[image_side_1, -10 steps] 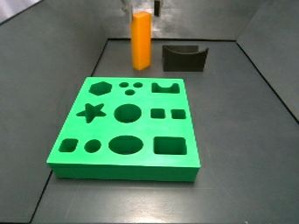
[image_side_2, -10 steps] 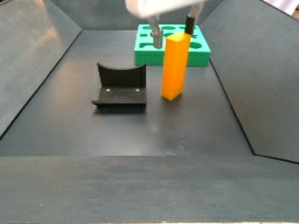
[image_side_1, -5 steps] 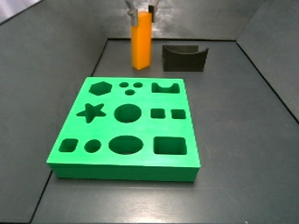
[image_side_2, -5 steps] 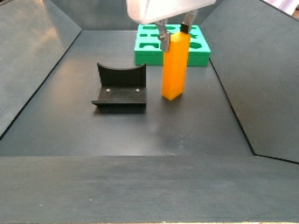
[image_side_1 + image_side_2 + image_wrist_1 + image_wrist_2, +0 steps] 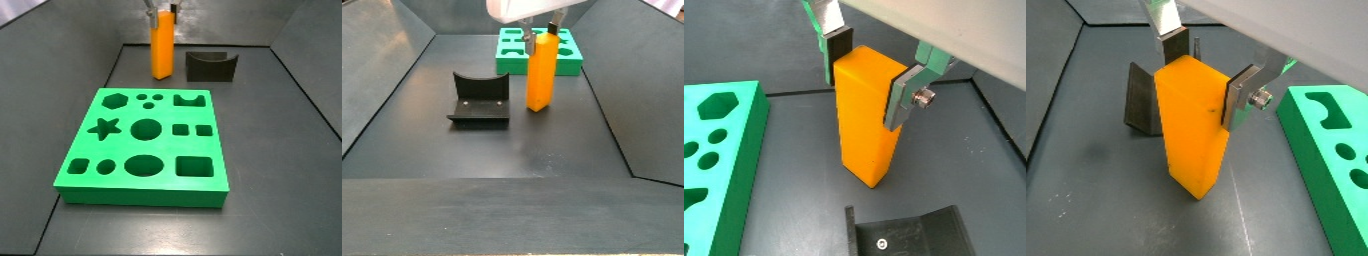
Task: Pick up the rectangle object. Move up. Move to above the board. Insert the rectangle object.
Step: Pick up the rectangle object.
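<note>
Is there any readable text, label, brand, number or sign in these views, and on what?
None readable in any view.
The rectangle object, the board and the dark grey notched block are plain, unmarked.
The hand, straddling the rectangle object's top, shows only a screw, no lettering.

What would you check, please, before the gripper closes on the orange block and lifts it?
1. The gripper straddles the top of the rectangle object: ok.
2. Both fingers beside opposite faces: ok.
3. Pads touching the block: cannot tell.
4. Block upright on the floor in a side view: ok.
5. The fixture stands apart from the block: ok.
6. The board lies flat, cutouts unobstructed: ok.
</note>
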Robot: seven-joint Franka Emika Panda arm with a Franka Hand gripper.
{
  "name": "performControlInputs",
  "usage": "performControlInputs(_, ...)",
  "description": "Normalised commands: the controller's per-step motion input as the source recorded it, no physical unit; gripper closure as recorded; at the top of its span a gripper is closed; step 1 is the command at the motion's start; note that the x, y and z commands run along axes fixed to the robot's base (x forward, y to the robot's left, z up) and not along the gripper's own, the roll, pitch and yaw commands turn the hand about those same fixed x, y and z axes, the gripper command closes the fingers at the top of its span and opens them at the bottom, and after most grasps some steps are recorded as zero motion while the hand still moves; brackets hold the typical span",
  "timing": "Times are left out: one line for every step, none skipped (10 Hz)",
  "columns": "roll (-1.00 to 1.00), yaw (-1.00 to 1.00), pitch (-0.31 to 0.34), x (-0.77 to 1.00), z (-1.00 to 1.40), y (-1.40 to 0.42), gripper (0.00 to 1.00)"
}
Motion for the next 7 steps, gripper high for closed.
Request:
performControlInputs(0.00,0.00,0.000,0.00,0.00,0.00,1.00)
performControlInputs(0.00,0.00,0.000,0.00,0.00,0.00,1.00)
performControlInputs(0.00,0.00,0.000,0.00,0.00,0.00,1.00)
performControlInputs(0.00,0.00,0.000,0.00,0.00,0.00,1.00)
performControlInputs(0.00,0.00,0.000,0.00,0.00,0.00,1.00)
performControlInputs(0.00,0.00,0.000,0.00,0.00,0.00,1.00)
performControlInputs(0.00,0.00,0.000,0.00,0.00,0.00,1.00)
